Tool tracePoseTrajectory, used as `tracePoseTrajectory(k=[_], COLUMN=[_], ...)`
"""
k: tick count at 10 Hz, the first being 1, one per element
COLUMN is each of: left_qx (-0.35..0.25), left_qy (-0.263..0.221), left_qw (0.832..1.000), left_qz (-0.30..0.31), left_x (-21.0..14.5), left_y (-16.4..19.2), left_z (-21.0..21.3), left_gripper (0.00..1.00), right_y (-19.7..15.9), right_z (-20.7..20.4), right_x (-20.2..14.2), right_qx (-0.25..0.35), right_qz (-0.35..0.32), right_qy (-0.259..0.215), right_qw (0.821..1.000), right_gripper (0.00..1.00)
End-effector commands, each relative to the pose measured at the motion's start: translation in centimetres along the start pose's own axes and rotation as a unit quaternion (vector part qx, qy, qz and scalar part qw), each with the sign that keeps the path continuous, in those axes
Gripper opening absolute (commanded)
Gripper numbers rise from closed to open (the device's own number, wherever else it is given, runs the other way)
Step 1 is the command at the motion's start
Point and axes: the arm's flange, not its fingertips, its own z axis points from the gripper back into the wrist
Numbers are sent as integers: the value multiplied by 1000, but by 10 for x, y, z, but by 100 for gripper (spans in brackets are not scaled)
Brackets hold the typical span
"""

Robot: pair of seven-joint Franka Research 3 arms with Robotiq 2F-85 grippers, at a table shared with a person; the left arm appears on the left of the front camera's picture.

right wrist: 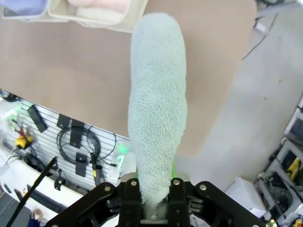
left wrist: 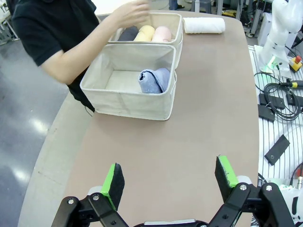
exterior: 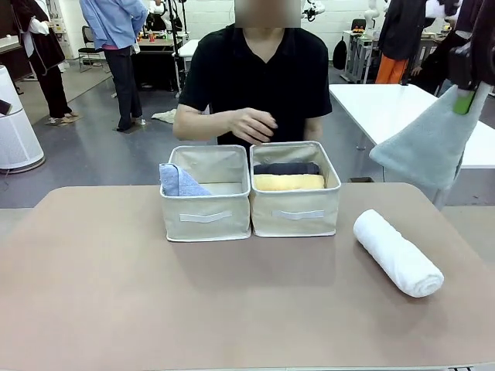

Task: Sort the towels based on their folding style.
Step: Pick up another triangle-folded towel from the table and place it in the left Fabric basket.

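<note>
right tool (exterior: 462, 101) high in air, tight on grey-teal towel (exterior: 424, 148); left tool (left wrist: 169, 175) wide

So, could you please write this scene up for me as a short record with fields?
left basket: blue towel, folded
right basket: dark grey roll, yellow roll, pink roll
table: white roll, right of the baskets
right claw: shut on teal towel, which hangs in the air
left claw: open, empty, above the table
person's hand: over the right basket
</note>
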Motion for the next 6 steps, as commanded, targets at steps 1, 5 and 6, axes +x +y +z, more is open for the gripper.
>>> tracePoseTrajectory(k=[1, 5, 6], left_qx=[-2, -2, -2], left_qy=[3, 3, 3], left_qw=[1000, 1000, 1000], left_qz=[5, 5, 5], left_x=[1, 1, 1], left_y=[-1, -1, -1], left_z=[1, 1, 1], left_gripper=[100, 100, 100], right_y=[-7, -99, -122], right_z=[-7, 0, 10], right_x=[5, -110, -153], right_qx=[21, -21, -29], right_qz=[17, -58, -116], right_qy=[-10, 3, -28], right_qw=[1000, 998, 992], right_gripper=[0, 0, 0])
